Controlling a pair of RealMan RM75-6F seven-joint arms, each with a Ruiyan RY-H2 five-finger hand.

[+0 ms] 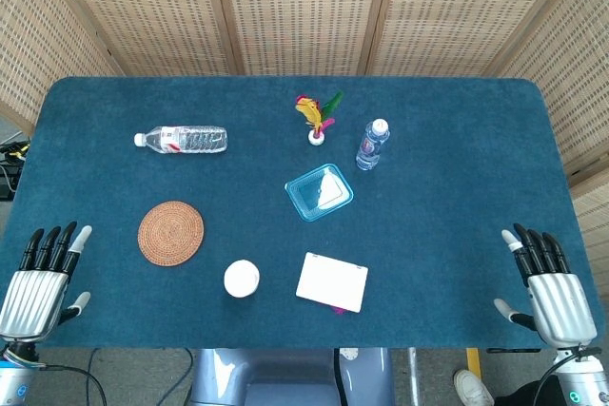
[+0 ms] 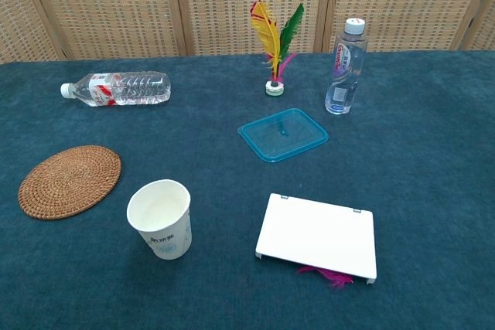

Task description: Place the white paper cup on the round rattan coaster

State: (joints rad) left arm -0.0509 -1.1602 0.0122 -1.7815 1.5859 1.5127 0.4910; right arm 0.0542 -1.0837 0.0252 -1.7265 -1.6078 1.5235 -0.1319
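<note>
The white paper cup (image 1: 241, 279) (image 2: 161, 219) stands upright and empty on the blue table, near the front edge. Just up and left of it lies the round rattan coaster (image 1: 170, 232) (image 2: 70, 181), bare. My left hand (image 1: 40, 278) hovers at the front left corner, fingers spread, holding nothing, well left of the coaster. At the front right corner my right hand (image 1: 550, 287) is likewise spread and empty, far from the cup. Neither hand appears in the chest view.
A white flat box (image 1: 331, 282) lies right of the cup, over a pink feather. Further back are a blue plastic lid (image 1: 319, 192), an upright bottle (image 1: 372, 145), a feather shuttlecock (image 1: 317, 120) and a bottle lying on its side (image 1: 182, 139). Rattan screens surround the table.
</note>
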